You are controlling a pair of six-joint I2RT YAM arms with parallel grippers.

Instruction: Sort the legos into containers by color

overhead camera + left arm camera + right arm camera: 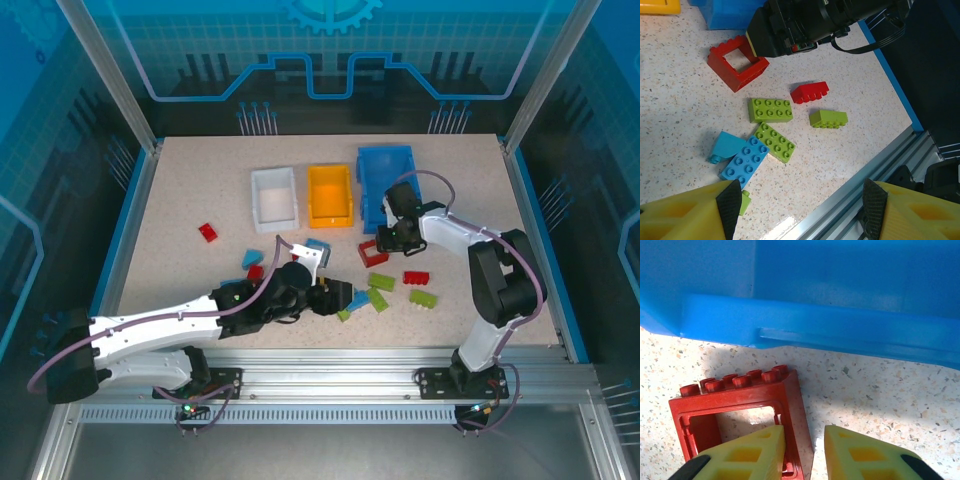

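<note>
Blue bin [380, 165], the biggest, stands at 1 o'clock of the table [200, 190] centre. Orange bin [311, 195] is just beside it at 9 o'clock, and white bin [256, 200] is next along at 9 again. Orange and white look empty, so sorting is barely begun, I'd say.

R gripper [385, 243] is down at the blue bin's 6 o'clock, on the red frame [740, 410]. In the wrist view its jaws straddle the frame's 3 o'clock wall: one finger in the hollow, one outside, gap narrow. A sliver of table seems to show by the outer finger, so can't tell if it bites yet. L gripper [800, 195] hovers w/ jaws wide apart and nothing between, over the loose pile at the frame's 6–7 o'clock.

The frame lies w/ hollow facing up and studs pointing to 12 o'clock, just beside the blue bin's near wall. It looks light, stiff, hard and glossy, prob. slick, w/ thin walls. Best hold is mid-wall, a pad each side. An off-centre pinch could let it swing.

Green bricks [770, 110], red brick [810, 92] and blue bricks [744, 159] are small, light and blocky. Grip them across the short sides.
</note>
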